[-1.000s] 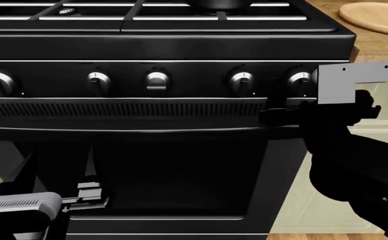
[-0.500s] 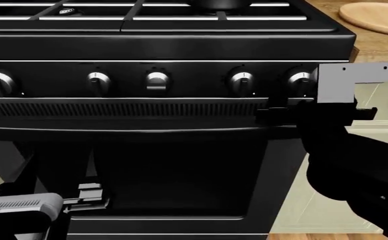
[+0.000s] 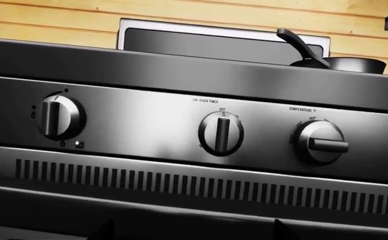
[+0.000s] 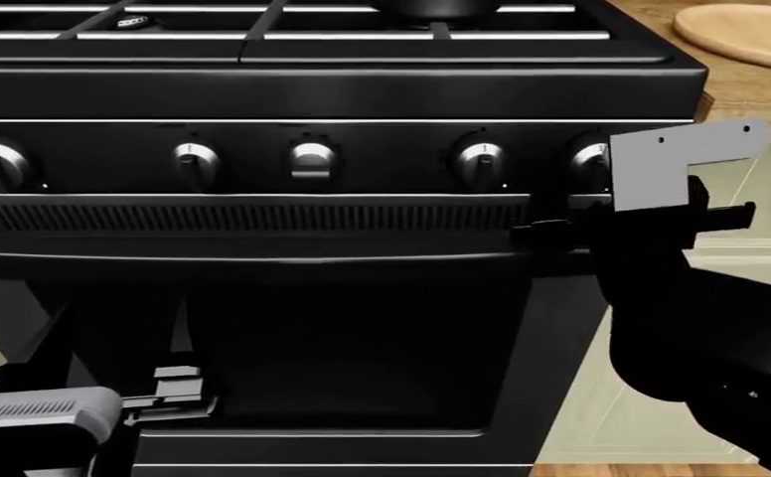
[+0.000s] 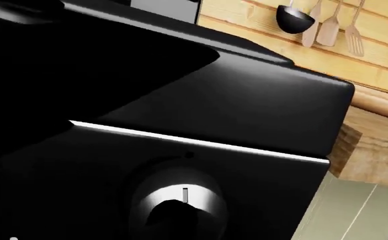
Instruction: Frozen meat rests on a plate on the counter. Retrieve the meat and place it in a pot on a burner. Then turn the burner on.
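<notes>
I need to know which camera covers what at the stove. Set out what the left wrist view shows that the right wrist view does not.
Only the left wrist view shows three knobs in a row on the stove's panel, the middle one under an OFF mark, the vent slots below them, and the pot up on the stove with its handle raised.

Only the right wrist view shows one knob close up, utensils hanging on the wall, and the counter edge beside the stove.

Both show the black stove front and the plank wall. Each shows a claw.
</notes>
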Controlling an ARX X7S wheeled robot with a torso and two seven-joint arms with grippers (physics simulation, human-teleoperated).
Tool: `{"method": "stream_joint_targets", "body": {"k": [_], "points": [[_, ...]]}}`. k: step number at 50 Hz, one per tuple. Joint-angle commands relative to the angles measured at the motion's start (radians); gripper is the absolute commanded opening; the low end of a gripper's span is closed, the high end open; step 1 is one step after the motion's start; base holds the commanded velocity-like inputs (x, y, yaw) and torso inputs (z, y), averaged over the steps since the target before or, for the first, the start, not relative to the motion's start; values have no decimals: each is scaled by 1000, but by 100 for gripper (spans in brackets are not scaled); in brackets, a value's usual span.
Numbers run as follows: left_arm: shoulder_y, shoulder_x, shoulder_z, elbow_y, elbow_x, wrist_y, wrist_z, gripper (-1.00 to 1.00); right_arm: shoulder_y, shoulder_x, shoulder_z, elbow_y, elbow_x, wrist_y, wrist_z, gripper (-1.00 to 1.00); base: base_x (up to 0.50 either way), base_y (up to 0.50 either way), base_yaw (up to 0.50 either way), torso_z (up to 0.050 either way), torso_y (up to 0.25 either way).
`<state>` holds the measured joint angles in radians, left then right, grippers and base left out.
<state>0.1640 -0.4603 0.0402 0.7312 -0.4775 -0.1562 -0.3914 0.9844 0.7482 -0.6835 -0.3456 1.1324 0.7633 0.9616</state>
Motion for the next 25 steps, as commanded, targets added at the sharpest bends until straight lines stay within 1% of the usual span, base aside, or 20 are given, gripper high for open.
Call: {"method": "stream_joint_targets", "body": {"k": [1, 25], "points": [[2, -4, -2, 5, -7, 2, -2, 100, 86, 12, -43, -34, -157, 86, -37, -100, 0, 0, 5, 0, 0], [18, -14, -4, 39, -30, 4, -9, 100, 167, 33, -147, -88, -231, 214, -45, -100, -1, 1, 1, 0, 4]]}}
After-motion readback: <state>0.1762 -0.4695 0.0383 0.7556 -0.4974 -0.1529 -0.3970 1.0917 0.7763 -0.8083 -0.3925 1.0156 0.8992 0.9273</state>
